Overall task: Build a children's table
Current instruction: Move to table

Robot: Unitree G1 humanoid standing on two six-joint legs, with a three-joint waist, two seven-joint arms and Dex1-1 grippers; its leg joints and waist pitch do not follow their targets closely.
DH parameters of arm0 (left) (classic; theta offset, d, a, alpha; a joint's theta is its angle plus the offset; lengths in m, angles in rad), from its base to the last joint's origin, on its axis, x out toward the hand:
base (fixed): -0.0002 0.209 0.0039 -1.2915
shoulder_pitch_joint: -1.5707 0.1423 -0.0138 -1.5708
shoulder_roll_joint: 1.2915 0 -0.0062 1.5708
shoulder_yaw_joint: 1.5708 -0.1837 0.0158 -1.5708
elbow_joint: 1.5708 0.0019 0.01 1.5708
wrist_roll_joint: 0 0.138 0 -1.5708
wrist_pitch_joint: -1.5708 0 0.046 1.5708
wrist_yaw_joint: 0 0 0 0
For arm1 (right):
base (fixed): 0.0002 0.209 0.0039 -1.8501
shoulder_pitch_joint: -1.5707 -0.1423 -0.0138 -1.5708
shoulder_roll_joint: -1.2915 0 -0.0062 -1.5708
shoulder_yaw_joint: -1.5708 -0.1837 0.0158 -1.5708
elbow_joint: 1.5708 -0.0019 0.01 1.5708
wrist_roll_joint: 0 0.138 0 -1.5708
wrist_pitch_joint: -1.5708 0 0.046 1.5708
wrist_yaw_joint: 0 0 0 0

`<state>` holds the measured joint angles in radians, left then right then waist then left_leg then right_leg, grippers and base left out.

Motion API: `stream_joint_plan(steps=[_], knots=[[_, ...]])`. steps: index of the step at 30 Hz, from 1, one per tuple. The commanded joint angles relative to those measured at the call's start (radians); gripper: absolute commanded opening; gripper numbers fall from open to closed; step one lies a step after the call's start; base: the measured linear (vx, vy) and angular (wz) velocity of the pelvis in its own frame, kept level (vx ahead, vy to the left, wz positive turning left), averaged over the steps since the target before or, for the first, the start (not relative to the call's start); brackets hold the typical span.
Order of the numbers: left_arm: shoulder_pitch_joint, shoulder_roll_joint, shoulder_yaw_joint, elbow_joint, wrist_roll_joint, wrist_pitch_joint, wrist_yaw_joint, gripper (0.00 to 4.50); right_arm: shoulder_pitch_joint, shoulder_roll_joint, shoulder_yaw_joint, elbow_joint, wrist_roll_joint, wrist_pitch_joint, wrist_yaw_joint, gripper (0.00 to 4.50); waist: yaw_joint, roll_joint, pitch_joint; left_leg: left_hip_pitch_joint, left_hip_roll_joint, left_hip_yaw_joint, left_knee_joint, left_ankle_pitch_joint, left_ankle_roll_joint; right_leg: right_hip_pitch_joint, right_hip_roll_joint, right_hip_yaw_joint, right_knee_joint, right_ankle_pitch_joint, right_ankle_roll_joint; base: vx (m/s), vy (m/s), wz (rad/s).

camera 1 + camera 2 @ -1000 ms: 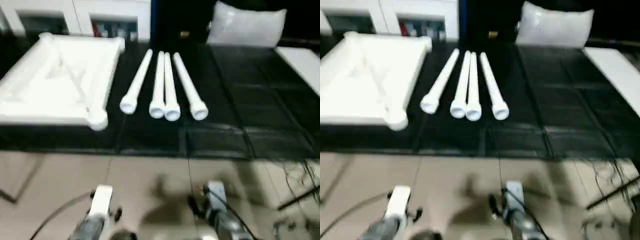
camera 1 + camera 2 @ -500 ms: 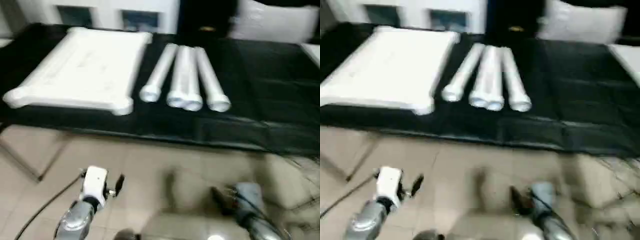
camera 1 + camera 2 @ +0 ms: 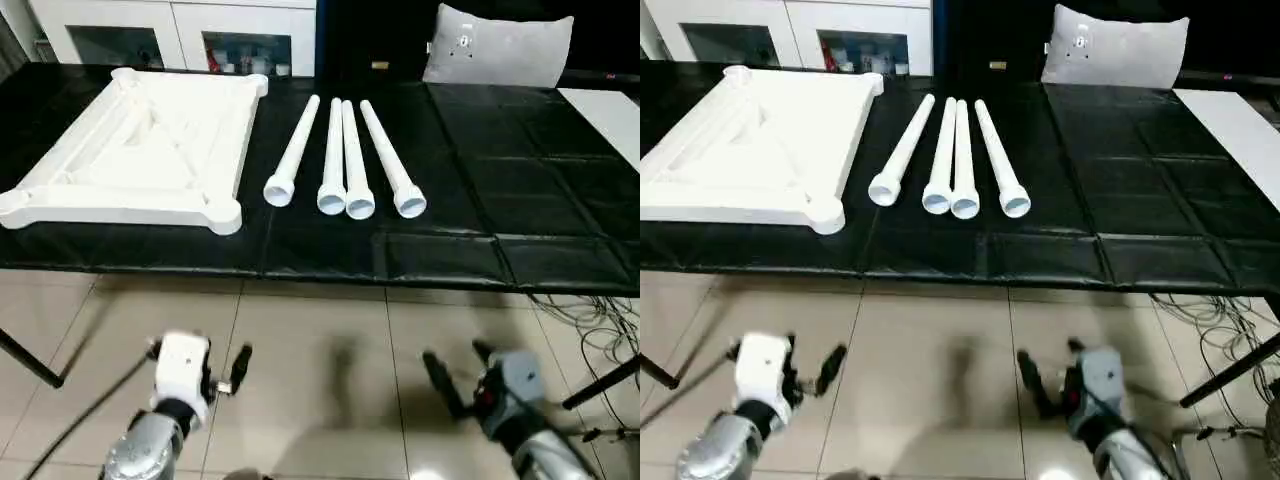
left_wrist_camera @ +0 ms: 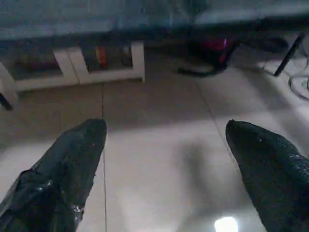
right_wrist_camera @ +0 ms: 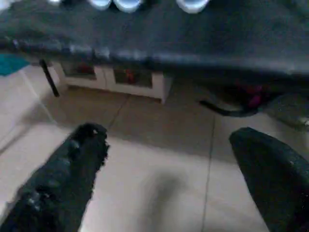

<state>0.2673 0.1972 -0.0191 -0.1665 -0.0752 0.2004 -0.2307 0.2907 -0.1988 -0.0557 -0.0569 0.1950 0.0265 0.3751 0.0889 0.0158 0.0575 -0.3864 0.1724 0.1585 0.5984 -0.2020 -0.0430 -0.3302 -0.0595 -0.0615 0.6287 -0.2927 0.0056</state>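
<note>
The children's table lies in parts on a black work surface [image 3: 440, 250]. Its white square top [image 3: 140, 150] is at the left, ribbed underside up, with round sockets at the corners. To its right several long white legs [image 3: 340, 160] lie side by side, their open ends toward me. My left gripper [image 3: 197, 352] hangs at about table-top height over the tiled floor, short of the surface's front edge, open and empty [image 4: 164, 128]. My right gripper [image 3: 455, 358] is level with it to the right, also open with nothing between its fingers [image 5: 166, 133].
A pale grey cushion [image 3: 497, 47] rests at the back right, and a white cabinet with glass doors [image 3: 170, 25] stands behind the surface. Cables [image 3: 590, 320] and a black stand leg [image 3: 600, 385] lie on the floor at right. Another black leg [image 3: 30, 360] slants at left.
The whole picture has shifted and tilted, so the camera moved. The table top and legs lie as before. Both grippers stay open, but have risen to about table-top height.
</note>
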Motion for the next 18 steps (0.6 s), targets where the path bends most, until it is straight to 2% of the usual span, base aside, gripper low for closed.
stream_joint_plan(steps=[1,4,5,6,8,9,10,11,13,14,15,16,17,18], knots=[[-0.006,0.003,0.002,-0.116,-0.009,0.101,0.018,4.46,0.002,-0.007,-0.036,-0.151,0.028,0.128,-0.057,4.50,0.001,0.007,-0.041,0.017,0.075,-0.035,-0.088,-0.136,0.076,0.014,-0.087,0.055,-0.075,0.169,-0.151,0.000,0.000,0.00],[-0.021,-0.001,0.005,-0.184,-0.029,0.157,0.033,4.46,-0.012,-0.012,-0.045,-0.225,0.044,0.208,-0.093,4.50,0.003,0.016,-0.039,0.019,0.070,-0.035,-0.088,-0.158,0.053,0.013,-0.088,0.056,-0.077,0.139,-0.148,0.000,0.000,0.00],[-0.023,-0.005,0.009,-0.198,-0.039,0.173,0.039,4.46,-0.016,-0.013,-0.047,-0.239,0.042,0.229,-0.103,4.50,0.002,0.012,-0.039,0.018,0.068,-0.033,-0.088,-0.170,0.043,0.012,-0.086,0.056,-0.080,0.117,-0.143,0.000,0.000,0.00],[-0.025,-0.016,0.018,-0.214,-0.048,0.189,0.053,4.46,-0.021,-0.015,-0.048,-0.254,0.041,0.246,-0.108,4.50,0.003,0.015,-0.040,0.018,0.066,-0.033,-0.087,-0.173,0.034,0.012,-0.087,0.056,-0.080,0.100,-0.141,0.000,0.000,0.00],[-0.025,-0.021,0.025,-0.235,-0.057,0.211,0.063,4.46,-0.023,-0.018,-0.047,-0.275,0.035,0.264,-0.113,4.50,0.002,0.012,-0.042,0.016,0.065,-0.032,-0.086,-0.165,0.029,0.014,-0.086,0.057,-0.081,0.098,-0.133,0.000,0.000,0.00],[-0.027,-0.022,0.027,-0.263,-0.057,0.234,0.067,4.46,-0.021,-0.022,-0.047,-0.304,0.038,0.288,-0.118,4.50,0.001,0.000,-0.042,0.016,0.064,-0.029,-0.084,-0.163,0.032,0.014,-0.085,0.057,-0.084,0.093,-0.129,0.000,0.000,0.00],[-0.028,-0.023,0.025,-0.284,-0.053,0.248,0.069,4.46,-0.017,-0.025,-0.049,-0.325,0.042,0.304,-0.121,4.50,0.001,-0.005,-0.042,0.015,0.063,-0.028,-0.085,-0.156,0.036,0.014,-0.085,0.057,-0.084,0.074,-0.121,0.000,0.000,0.00],[-0.034,-0.021,0.025,-0.300,-0.049,0.257,0.069,4.46,-0.016,-0.025,-0.053,-0.341,0.047,0.312,-0.127,4.50,0.007,0.002,-0.045,0.017,0.064,-0.031,-0.083,-0.141,0.039,0.014,-0.087,0.057,-0.081,0.069,-0.113,0.000,0.000,0.00],[-0.050,-0.023,0.028,-0.321,-0.034,0.278,0.075,4.46,-0.019,-0.020,-0.064,-0.366,0.058,0.333,-0.139,4.50,0.007,0.004,-0.044,0.017,0.064,-0.032,-0.084,-0.133,0.035,0.011,-0.084,0.056,-0.082,0.072,-0.101,0.000,0.000,0.00],[-0.081,-0.027,0.034,-0.323,-0.022,0.285,0.087,4.46,-0.036,-0.010,-0.078,-0.354,0.060,0.315,-0.152,4.50,0.010,0.012,-0.047,0.018,0.064,-0.034,-0.084,-0.133,0.028,0.010,-0.084,0.055,-0.080,0.087,-0.098,0.000,0.000,0.00],[-0.081,-0.027,0.034,-0.323,-0.022,0.285,0.087,4.46,-0.036,-0.010,-0.078,-0.354,0.060,0.315,-0.152,4.50,0.010,0.012,-0.047,0.018,0.064,-0.034,-0.084,-0.133,0.028,0.010,-0.084,0.055,-0.080,0.087,-0.098,0.000,0.000,0.00],[-0.121,-0.024,0.037,-0.333,-0.020,0.294,0.095,4.46,-0.071,-0.009,-0.091,-0.350,0.076,0.309,-0.160,4.50,0.003,-0.012,-0.046,0.019,0.063,-0.030,-0.084,-0.142,0.020,0.011,-0.080,0.055,-0.083,0.088,-0.094,0.000,0.000,0.00],[-0.132,-0.025,0.038,-0.336,-0.024,0.297,0.097,4.46,-0.082,-0.008,-0.095,-0.351,0.084,0.311,-0.162,4.50,0.007,0.000,-0.050,0.019,0.061,-0.032,-0.084,-0.128,0.018,0.013,-0.083,0.054,-0.078,0.093,-0.098,0.000,0.000,0.00],[-0.136,-0.025,0.039,-0.336,-0.025,0.298,0.098,4.46,-0.085,-0.008,-0.096,-0.351,0.086,0.312,-0.162,4.50,0.006,0.000,-0.049,0.020,0.061,-0.031,-0.082,-0.126,0.018,0.011,-0.083,0.055,-0.078,0.099,-0.097,0.000,0.000,0.00]])
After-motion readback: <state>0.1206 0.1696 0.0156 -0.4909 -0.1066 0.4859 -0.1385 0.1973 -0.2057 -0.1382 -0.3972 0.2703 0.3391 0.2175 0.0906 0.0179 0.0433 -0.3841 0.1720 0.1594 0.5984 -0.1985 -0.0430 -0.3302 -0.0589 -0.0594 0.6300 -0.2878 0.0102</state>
